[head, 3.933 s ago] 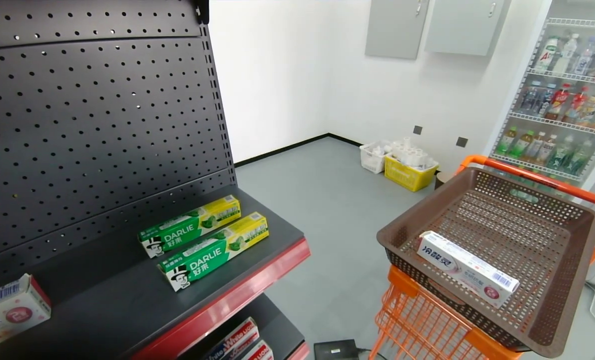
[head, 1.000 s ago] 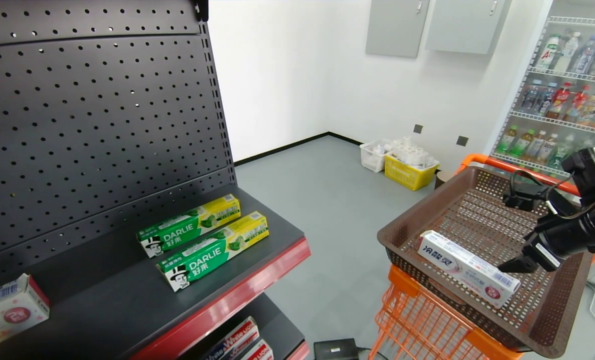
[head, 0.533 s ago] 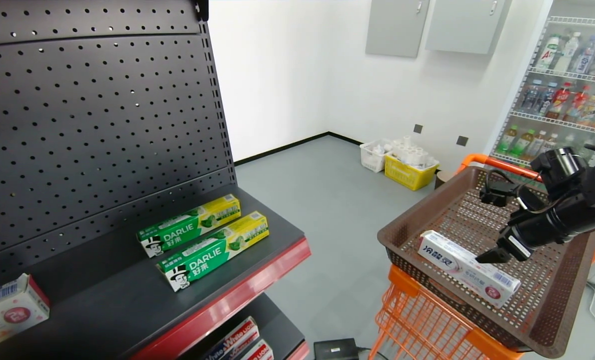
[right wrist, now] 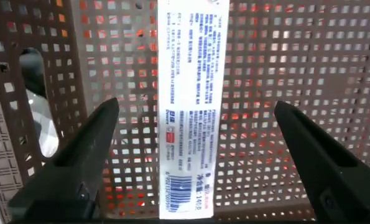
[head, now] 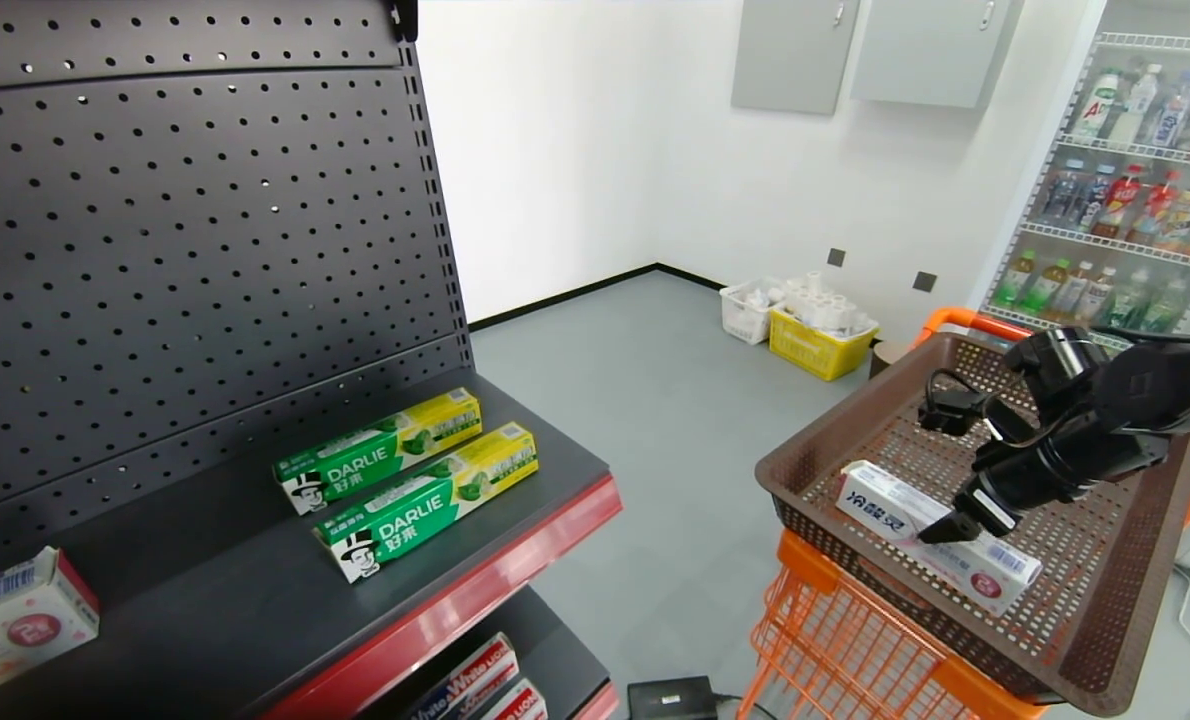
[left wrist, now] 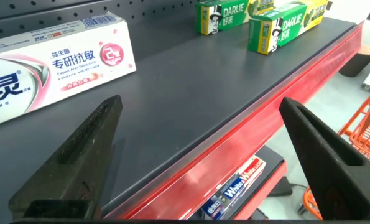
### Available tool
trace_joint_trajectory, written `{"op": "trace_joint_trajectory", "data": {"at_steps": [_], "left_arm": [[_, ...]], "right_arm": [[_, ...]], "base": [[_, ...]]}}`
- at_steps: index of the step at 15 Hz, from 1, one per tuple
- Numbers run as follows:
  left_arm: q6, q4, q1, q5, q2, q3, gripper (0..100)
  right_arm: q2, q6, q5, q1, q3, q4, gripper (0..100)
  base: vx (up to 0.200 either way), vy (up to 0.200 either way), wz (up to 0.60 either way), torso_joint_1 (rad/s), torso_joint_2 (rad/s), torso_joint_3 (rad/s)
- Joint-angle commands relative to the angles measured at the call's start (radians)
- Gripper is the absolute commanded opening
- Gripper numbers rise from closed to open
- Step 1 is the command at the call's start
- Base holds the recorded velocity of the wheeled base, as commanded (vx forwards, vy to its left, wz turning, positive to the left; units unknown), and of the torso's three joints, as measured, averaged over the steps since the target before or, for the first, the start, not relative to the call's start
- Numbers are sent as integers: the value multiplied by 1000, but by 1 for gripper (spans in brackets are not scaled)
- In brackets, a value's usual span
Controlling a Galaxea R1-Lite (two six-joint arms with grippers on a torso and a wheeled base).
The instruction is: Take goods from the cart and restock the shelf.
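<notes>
Now the right hand point(head: 943, 528), opened wide, has moved down over the toothpaste box point(head: 880, 505) in the cart basket point(head: 1105, 640), so grasping should follow.

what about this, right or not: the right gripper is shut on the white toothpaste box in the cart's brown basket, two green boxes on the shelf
Not quite: the right gripper is open, not shut. The right wrist view shows its fingers wide apart, either side of the white toothpaste box. That box is in the brown basket on the cart, two green boxes on the shelf.
</notes>
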Motion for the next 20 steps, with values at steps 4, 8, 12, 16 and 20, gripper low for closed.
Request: {"op": "trace_joint_trajectory", "data": {"at_steps": [4,8,12,16,20], "left_arm": [[-1,0,1,0,0,0,100],[0,0,1,0,0,0,100],[-1,0,-1,0,0,0,100],[0,0,-1,0,0,0,100],[-1,0,1,0,0,0,100]], "right_arm": [[17,-7,-4,-10,44,-7,100],[37,-26,-31,-16,68,-25,100],[57,-24,-36,-21,74,-50,100],[80,-24,-37,-22,73,-75,100],[100,-24,-39,-21,68,-87,100]], "base": [[0,0,0,0,0,0],[0,0,0,0,0,0],[0,0,0,0,0,0],[0,0,0,0,0,0],[0,0,0,0,0,0]]}}
